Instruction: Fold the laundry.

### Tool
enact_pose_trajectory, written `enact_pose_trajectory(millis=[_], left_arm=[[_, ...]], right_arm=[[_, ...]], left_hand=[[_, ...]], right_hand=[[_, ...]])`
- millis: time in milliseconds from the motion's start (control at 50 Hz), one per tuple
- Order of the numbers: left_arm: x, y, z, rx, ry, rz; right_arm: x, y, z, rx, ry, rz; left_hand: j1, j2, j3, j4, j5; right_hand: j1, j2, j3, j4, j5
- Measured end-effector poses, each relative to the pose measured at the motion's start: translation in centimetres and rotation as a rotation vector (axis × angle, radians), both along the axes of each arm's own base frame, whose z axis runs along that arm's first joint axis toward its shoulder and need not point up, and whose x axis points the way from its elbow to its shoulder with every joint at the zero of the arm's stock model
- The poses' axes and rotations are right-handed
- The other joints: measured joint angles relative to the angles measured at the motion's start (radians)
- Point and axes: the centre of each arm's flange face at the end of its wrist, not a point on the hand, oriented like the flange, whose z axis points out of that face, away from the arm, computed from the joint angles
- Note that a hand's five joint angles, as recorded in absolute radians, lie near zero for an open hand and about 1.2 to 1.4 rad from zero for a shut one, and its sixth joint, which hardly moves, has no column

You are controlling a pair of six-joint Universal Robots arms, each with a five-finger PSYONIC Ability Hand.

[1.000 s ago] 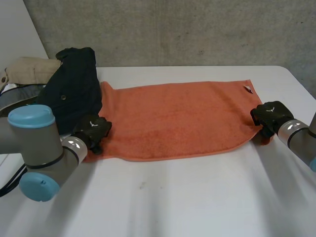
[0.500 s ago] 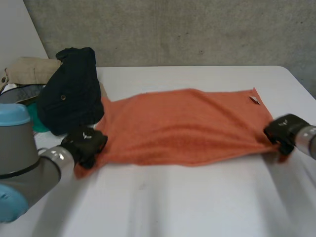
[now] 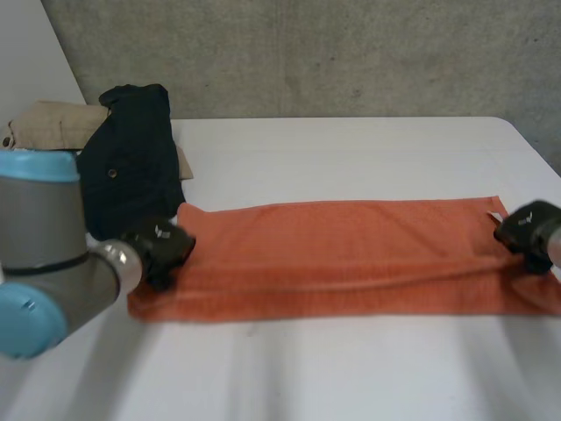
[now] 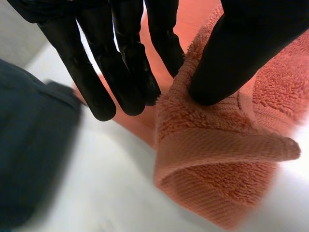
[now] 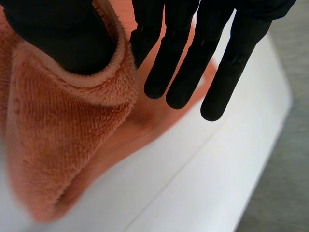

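Note:
An orange towel (image 3: 333, 254) lies stretched long across the white table (image 3: 351, 377), with a lengthwise crease through its middle. My left hand (image 3: 159, 250) holds its left end near the front corner. In the left wrist view the thumb (image 4: 241, 48) pins a doubled fold of towel (image 4: 217, 159) against the straight fingers (image 4: 120, 63). My right hand (image 3: 530, 226) holds the towel's right end. There the thumb (image 5: 58, 34) is tucked into the towel (image 5: 63, 135) and pinches it against the fingers (image 5: 193, 63).
A dark navy garment (image 3: 131, 167) is heaped at the back left, just behind my left hand, and lies beside that hand's fingers (image 4: 29, 145). A beige garment (image 3: 48, 127) lies behind it. The table's right edge (image 5: 270, 125) is close beyond my right hand.
Both hands have drawn the towel toward the front of the table and the right hand has drawn its end to the right, pulling it taut and off the dark garment. The left hand has closed on its end.

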Motion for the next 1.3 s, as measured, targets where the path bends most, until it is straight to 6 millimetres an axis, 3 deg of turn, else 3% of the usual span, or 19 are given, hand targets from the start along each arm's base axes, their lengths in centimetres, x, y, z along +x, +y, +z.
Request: enact_pose_trajectory(millis=[200, 380, 560, 640, 680, 700, 720, 740, 760, 780, 800, 820, 940, 1100, 1220, 1300], left_arm=[[-3.4, -6.7, -0.4, -0.144, 0.073, 0.024], [-4.9, -9.3, -0.9, -0.191, 0.067, 0.045], [-6.4, -10.1, -1.7, -0.24, 0.061, 0.016], [-6.5, -10.4, -2.0, -0.258, 0.047, 0.013], [-6.6, -10.6, -1.9, -0.277, 0.048, 0.014], [-6.6, -10.7, -1.9, -0.287, 0.05, 0.015], [-6.6, -10.8, -1.8, -0.294, 0.052, 0.016], [-6.7, -10.9, -1.6, -0.308, 0.056, 0.018], [-6.7, -10.9, -1.5, -0.319, 0.061, 0.019], [-6.7, -11.0, -1.4, -0.323, 0.062, 0.019], [-6.8, -10.9, -1.2, -0.333, 0.067, 0.018], [-6.8, -10.9, -1.0, -0.338, 0.07, 0.016], [-6.8, -9.3, 0.5, -0.318, 0.08, -0.018], [-6.0, -6.1, 0.5, -0.198, 0.084, -0.13], [-6.0, -6.9, -0.9, -0.209, 0.078, -0.168], [-6.1, -9.4, -2.0, -0.278, 0.054, -0.135]], right_arm=[[1.7, -6.4, -0.7, -0.282, -0.072, -0.007], [2.2, -10.0, -2.3, -0.377, -0.046, 0.011], [3.1, -11.1, -3.2, -0.398, -0.054, 0.035], [3.3, -11.3, -3.3, -0.41, -0.058, 0.038], [3.3, -11.6, -3.1, -0.427, -0.065, 0.035], [3.3, -11.7, -3.1, -0.436, -0.07, 0.033], [3.2, -11.7, -3.0, -0.443, -0.075, 0.031], [3.2, -11.9, -2.8, -0.459, -0.088, 0.027], [3.2, -12.0, -2.7, -0.467, -0.095, 0.025], [3.1, -12.1, -2.6, -0.478, -0.107, 0.021], [3.0, -12.3, -2.4, -0.492, -0.125, 0.015], [2.9, -12.4, -2.2, -0.501, -0.141, 0.01], [2.0, -12.2, -1.2, -0.472, -0.233, -0.018], [0.4, -10.1, -1.4, -0.241, -0.262, -0.063], [0.2, -10.7, -2.4, -0.238, -0.252, -0.047], [0.2, -12.6, -3.0, -0.362, -0.247, -0.033]], left_hand=[[0.0, 0.0, 0.0, 0.0, 0.0], [0.0, 0.001, 0.0, 0.0, 0.0], [0.0, 0.001, 0.0, 0.0, 0.019], [0.0, 0.001, 0.0, 0.0, 0.019], [-0.127, -0.13, -0.129, -0.132, -0.105], [-0.305, -0.315, -0.289, -0.296, -0.262], [-0.305, -0.315, -0.289, -0.296, -0.262], [-0.644, -0.617, -0.585, -0.599, -0.562], [-0.738, -0.699, -0.667, -0.684, -0.646], [-0.738, -0.699, -0.667, -0.684, -0.646], [-0.96, -0.955, -0.947, -0.959, -0.907], [-0.962, -0.977, -0.97, -0.986, -0.934], [-0.962, -0.989, -0.979, -0.996, -0.939], [-0.962, -0.989, -0.979, -0.996, -0.939], [-0.962, -0.989, -0.979, -0.996, -0.939], [-0.962, -0.989, -0.979, -0.996, -0.939]], right_hand=[[0.0, 0.0, 0.0, 0.0, 0.0], [0.0, 0.0, 0.0, 0.0, 0.0], [-0.001, -0.001, -0.001, -0.001, 0.002], [-0.097, -0.166, -0.174, -0.177, -0.174], [-0.398, -0.472, -0.475, -0.476, -0.466], [-0.581, -0.634, -0.632, -0.632, -0.652], [-0.641, -0.714, -0.71, -0.69, -0.714], [-0.821, -0.886, -0.886, -0.888, -0.902], [-0.88, -0.946, -0.951, -0.947, -0.955], [-0.883, -0.949, -0.955, -0.955, -0.962], [-0.894, -0.969, -0.979, -0.979, -0.974], [-0.894, -0.971, -0.984, -0.984, -0.974], [-0.894, -0.971, -0.984, -0.986, -0.974], [-0.894, -0.971, -0.984, -0.986, -0.974], [-0.894, -0.971, -0.984, -0.986, -0.974], [-0.894, -0.971, -0.984, -0.986, -0.974]])
